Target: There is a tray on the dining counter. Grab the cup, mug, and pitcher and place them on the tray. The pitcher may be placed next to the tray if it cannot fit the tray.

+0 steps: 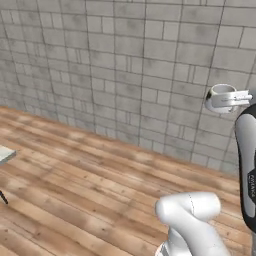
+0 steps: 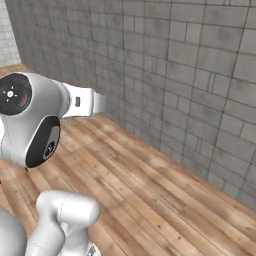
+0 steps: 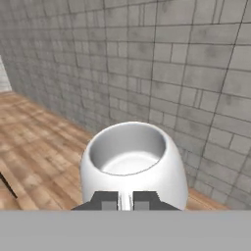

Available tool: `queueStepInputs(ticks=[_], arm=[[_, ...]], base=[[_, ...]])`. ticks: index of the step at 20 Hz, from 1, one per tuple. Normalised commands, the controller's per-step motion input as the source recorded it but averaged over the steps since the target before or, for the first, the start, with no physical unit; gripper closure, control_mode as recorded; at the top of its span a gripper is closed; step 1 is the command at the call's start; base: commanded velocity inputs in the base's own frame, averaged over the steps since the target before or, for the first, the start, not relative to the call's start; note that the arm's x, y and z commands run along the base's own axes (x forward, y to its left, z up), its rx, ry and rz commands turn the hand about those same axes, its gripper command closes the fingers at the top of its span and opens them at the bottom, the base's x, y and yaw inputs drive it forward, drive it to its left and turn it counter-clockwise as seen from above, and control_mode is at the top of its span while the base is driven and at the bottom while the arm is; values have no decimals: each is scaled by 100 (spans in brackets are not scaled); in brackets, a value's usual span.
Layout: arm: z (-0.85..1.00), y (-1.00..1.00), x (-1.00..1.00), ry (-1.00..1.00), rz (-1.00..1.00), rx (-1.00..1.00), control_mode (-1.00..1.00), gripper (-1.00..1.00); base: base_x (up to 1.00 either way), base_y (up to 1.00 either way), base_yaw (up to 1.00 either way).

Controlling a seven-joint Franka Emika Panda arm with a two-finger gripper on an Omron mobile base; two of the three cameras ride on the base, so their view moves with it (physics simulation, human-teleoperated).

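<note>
The mug (image 3: 132, 157) is a squat white cup, held up in the air in front of a grey tiled wall. My gripper (image 3: 126, 201) is shut on its near side, with both dark fingertips (image 3: 105, 200) pressed close together against it. From the left base view the mug (image 1: 219, 97) hangs high at the right, and the gripper (image 1: 232, 99) grips it from the right. Its open mouth faces up and it holds nothing. The tray, the cup, and the pitcher are out of view, and only a corner of the dining counter shows.
A grey tiled wall (image 1: 125, 65) runs across the back, above a wooden plank floor (image 1: 90, 185). A pale slab corner (image 1: 5, 154) juts in at the far left edge. My arm's large white joint (image 2: 30, 115) sits at the left of the right base view.
</note>
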Motion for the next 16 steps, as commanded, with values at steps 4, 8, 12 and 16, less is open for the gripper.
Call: queueStepInputs(ticks=[4,8,12,16], arm=[[0,0,0,0,0,0,100,100],[0,0,0,0,0,0,100,100],[0,0,0,0,0,0,100,100],[0,0,0,0,0,0,100,100]], base=[[100,0,59],[100,0,58],[100,-2,57],[100,-19,51]])
